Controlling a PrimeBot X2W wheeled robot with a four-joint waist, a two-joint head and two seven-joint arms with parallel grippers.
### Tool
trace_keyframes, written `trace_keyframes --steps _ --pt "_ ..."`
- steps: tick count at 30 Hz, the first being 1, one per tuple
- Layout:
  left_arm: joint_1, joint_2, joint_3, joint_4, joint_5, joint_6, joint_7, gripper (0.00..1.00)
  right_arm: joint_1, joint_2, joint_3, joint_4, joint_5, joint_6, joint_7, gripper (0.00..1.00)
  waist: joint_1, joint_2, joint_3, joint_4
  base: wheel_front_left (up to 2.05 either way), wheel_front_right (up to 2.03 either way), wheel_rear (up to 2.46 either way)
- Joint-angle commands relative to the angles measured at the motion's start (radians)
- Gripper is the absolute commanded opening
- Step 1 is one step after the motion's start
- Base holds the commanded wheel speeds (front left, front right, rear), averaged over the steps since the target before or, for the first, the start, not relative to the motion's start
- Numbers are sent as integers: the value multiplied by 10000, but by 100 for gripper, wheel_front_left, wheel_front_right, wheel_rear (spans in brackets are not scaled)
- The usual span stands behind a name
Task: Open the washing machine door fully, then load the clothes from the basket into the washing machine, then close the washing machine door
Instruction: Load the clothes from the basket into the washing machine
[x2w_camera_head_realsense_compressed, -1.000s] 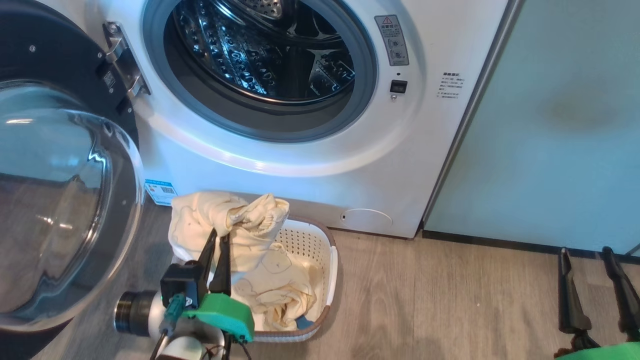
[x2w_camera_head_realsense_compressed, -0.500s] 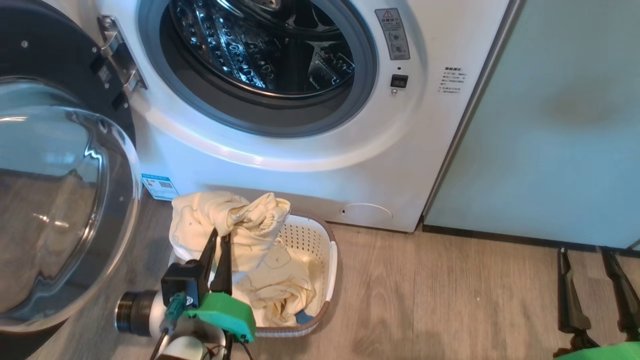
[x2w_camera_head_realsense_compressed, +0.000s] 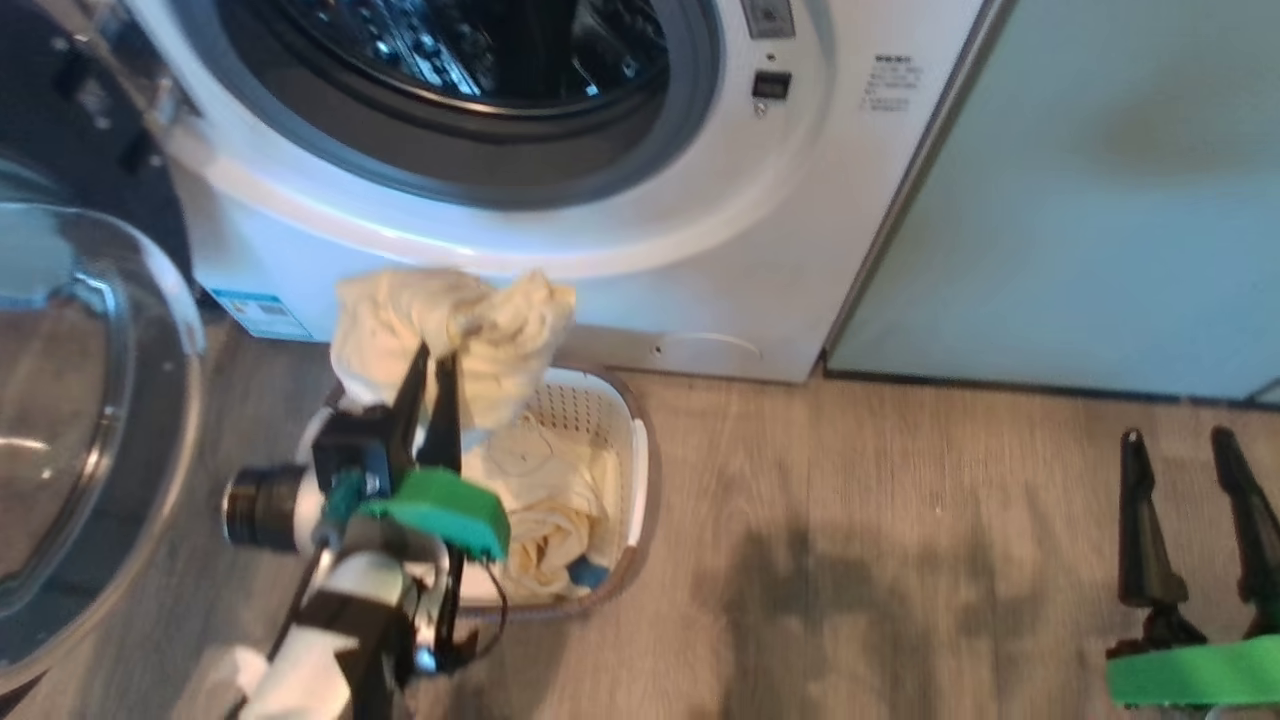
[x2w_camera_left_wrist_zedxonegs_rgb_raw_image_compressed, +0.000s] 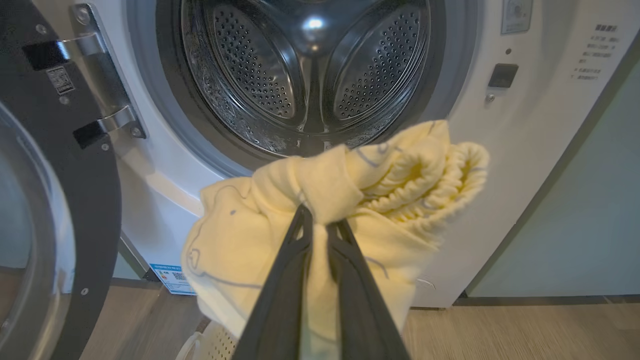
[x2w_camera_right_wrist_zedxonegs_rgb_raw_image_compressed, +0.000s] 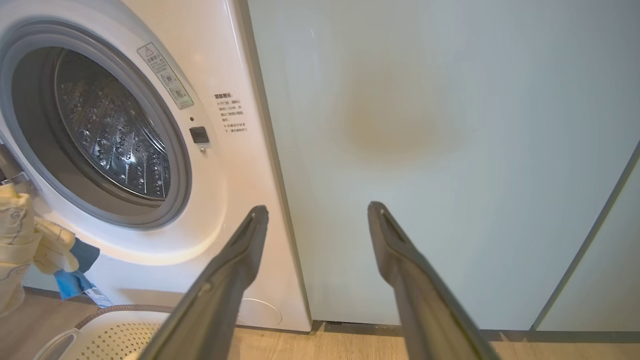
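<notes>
1. Now my left pincer (x2w_camera_head_realsense_compressed: 433, 352) pinches the clothes (x2w_camera_head_realsense_compressed: 485, 312), a cream bundle bunched at its tips, above the basket (x2w_camera_head_realsense_compressed: 637, 470).
2. Behind the bundle gapes the washing machine (x2w_camera_head_realsense_compressed: 720, 230), with the washing machine door (x2w_camera_head_realsense_compressed: 80, 400) swung wide at left.
3. My right pincer (x2w_camera_head_realsense_compressed: 1178, 440) is spread, empty, well apart.
</notes>
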Motion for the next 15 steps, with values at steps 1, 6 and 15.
trace_keyframes --steps 1,6,15 --pt "-655 207 430 -171 -63 -43 -86 0 -394 -151 196 -348 90 -29 -67 100 -1 0 476 -307 0 0 0" --pt "-1900 320 698 438 -135 -109 -67 0 -818 -151 185 -471 278 -29 -67 100 -1 0 1389 -721 0 0 0" --pt "-4791 1076 1184 1525 -303 -544 657 0 -1622 -151 215 -478 838 -29 -67 100 -1 0 2992 -1377 0 0 0"
